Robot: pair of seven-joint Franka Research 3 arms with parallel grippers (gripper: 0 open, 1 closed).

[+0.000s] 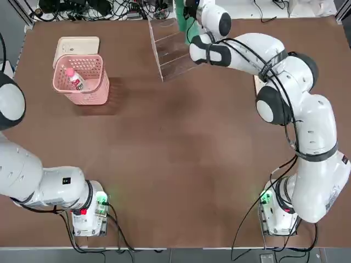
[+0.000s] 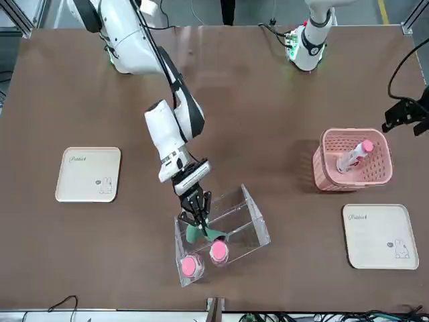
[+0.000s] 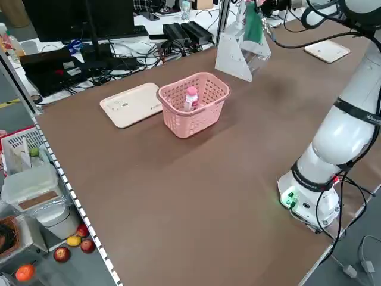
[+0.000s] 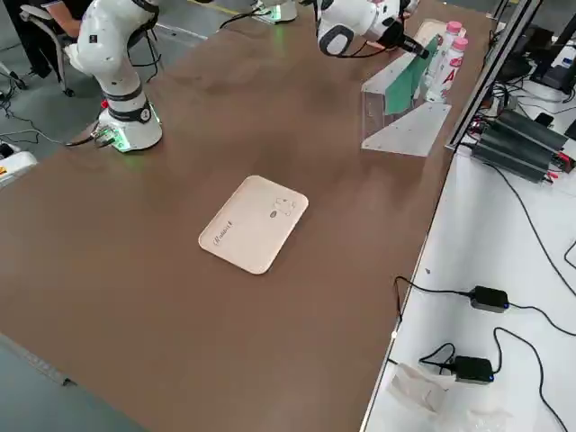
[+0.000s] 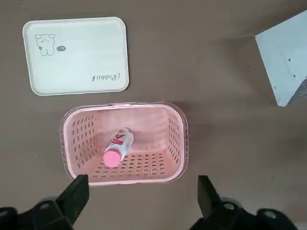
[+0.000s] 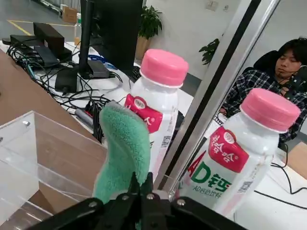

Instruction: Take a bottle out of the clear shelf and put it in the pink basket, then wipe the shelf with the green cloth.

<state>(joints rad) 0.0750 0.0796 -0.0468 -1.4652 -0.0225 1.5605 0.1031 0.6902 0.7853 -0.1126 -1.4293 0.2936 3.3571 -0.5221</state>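
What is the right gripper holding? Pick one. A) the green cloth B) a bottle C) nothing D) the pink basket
A: the right gripper is shut on the green cloth inside the clear shelf, next to two bottles still standing there; the third bottle already lies in the pink basket.

Teal-green soft cloth (image 6: pixel 122 153) hangs in the transparent acrylic shelf (image 2: pixel 251 218); white plastic bottle (image 5: pixel 117 146), pink-capped, red-labelled, lies in the perforated pink plastic basket (image 5: pixel 178 139) on the brown counter (image 1: pixel 181 142).
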